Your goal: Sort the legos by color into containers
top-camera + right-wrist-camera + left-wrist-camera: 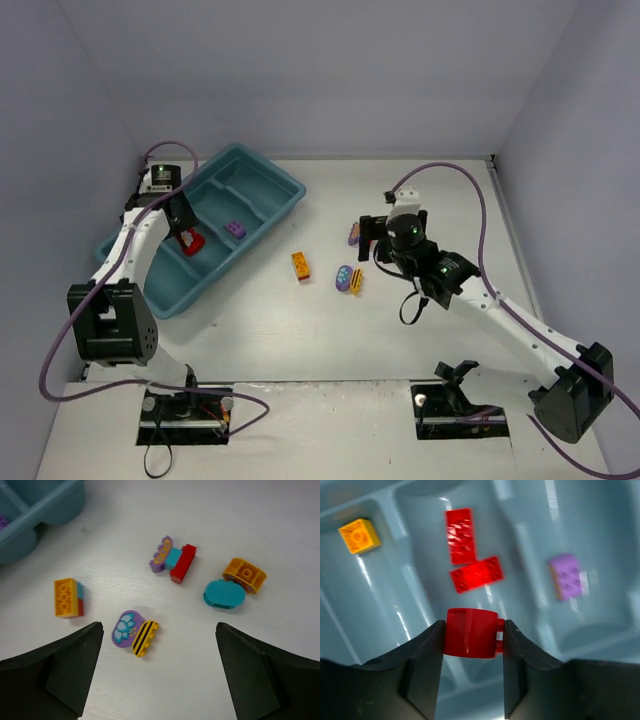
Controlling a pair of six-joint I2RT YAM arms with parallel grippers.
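A small red rounded plastic brick point(471, 632) is clenched between the two black fingers of the left claw point(472, 642); the fingers press on its two sides, and the claw is only as wide as the brick. It hangs above the long teal-blue plastic tray point(288, 186). Just beyond it, in one compartment, two flat red bricks point(476, 573) lie touching each other at an angle. The compartment on the left in the wrist view holds an orange-yellow square brick point(360, 535); the compartment on the right holds a purple brick point(566, 576).

The right claw point(160, 672) is released, its fingers far apart; it grasps nothing and hovers over the white counter point(300, 330), well apart from the tray. Below it, loose pieces lie on the counter: an orange, teal and red stacked brick point(68, 597); a purple oval piece with a yellow striped piece point(134, 632) touching it; a purple, teal and red cluster point(172, 560); a teal rounded piece point(224, 594) touching an orange round brick point(245, 573).
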